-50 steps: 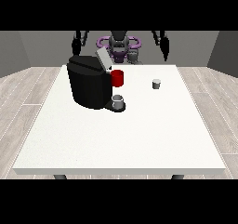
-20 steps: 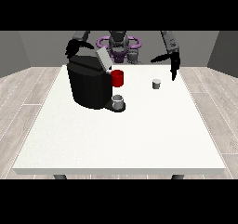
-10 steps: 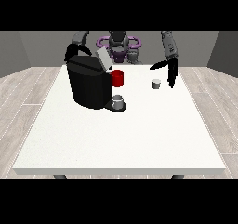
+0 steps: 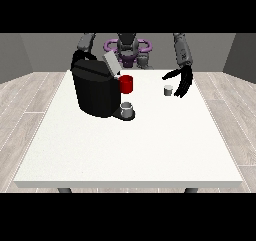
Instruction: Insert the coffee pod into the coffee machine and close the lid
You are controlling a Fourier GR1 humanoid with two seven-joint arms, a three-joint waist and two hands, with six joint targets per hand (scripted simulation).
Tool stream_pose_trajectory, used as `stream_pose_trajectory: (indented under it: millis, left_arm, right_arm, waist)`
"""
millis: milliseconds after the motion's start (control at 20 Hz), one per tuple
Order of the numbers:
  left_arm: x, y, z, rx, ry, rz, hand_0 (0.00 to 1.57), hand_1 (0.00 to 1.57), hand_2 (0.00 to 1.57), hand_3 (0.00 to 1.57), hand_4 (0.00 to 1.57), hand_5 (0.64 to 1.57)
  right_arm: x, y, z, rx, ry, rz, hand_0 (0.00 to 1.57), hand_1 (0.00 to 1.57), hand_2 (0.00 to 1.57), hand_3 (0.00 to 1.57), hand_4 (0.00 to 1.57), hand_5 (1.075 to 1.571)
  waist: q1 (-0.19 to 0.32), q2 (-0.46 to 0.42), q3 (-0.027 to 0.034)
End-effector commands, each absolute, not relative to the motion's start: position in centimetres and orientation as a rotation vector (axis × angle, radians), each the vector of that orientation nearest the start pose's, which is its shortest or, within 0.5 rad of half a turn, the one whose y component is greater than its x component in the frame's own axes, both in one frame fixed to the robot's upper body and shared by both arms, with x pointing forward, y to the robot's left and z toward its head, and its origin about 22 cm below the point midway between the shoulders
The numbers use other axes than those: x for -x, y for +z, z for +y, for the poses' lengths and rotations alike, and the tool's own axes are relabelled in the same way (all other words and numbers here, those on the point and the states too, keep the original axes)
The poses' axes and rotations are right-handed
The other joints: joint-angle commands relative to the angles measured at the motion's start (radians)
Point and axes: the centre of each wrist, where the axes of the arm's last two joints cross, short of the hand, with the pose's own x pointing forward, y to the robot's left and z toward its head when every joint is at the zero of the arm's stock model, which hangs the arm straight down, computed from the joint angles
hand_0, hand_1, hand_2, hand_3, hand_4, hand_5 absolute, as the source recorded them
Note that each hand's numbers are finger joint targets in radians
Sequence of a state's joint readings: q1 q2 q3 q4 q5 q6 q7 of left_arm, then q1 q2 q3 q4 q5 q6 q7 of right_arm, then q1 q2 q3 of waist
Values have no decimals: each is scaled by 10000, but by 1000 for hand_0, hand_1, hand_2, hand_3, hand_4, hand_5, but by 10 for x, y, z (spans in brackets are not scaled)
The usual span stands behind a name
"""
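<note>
Front view: the coffee pod [image 4: 168,90] stands on the white worktop [image 4: 130,145] near its far right corner, untouched. The robot hand at the view's right [image 4: 182,81] hangs just beside it, fingers spread and pointing down, holding nothing. The coffee machine [image 4: 95,88] sits toward the far left edge, lid [image 4: 111,63] raised. The other robot hand is hidden behind the machine. The step in hand looks like the reach; next, closing the fingers round the pod.

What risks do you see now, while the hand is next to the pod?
1. The hand at the view's right hangs with partly curled fingers just beside the small pod; a closing grasp might tip it or push it away.
2. The pod stands near the table edge, so a push could send it off.
3. The raised lid of the machine could be bumped during carrying.
</note>
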State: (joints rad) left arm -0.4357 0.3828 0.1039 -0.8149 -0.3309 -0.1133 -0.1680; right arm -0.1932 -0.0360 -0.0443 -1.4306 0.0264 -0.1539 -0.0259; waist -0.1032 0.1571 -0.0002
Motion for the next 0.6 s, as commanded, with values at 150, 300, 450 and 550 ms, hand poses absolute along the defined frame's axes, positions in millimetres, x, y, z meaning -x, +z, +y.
stream_pose_trajectory:
  millis: [150, 300, 450, 550]
  left_arm:
    - [-338, -14, 360, -4990, -6623, -12516, 600, 600, 715, 469, 0, 1571]
    - [-339, -24, 344, -5521, -7174, -12353, 547, 547, 697, 454, 0, 1571]
    - [-339, -28, 347, -6196, -7229, -13181, 673, 673, 809, 551, 0, 1571]
    - [-353, -20, 319, -6270, -7351, -13265, 719, 719, 851, 619, 151, 1571]
  right_arm:
    - [-288, 8, -219, 1358, -502, -16458, 0, 0, 0, 0, 386, 1571]
    - [-289, 15, -218, 1151, -259, -16033, 0, 0, 0, 0, 465, 1571]
    - [-289, 9, -224, 1010, -400, -16375, 0, 0, 0, 0, 476, 1571]
    - [-300, 10, -232, 1605, -570, -16231, 0, 0, 0, 0, 520, 1571]
  waist:
    - [-223, 162, 0]
    - [-340, -226, -1]
    - [-365, 286, -2]
    - [-88, 47, 2]
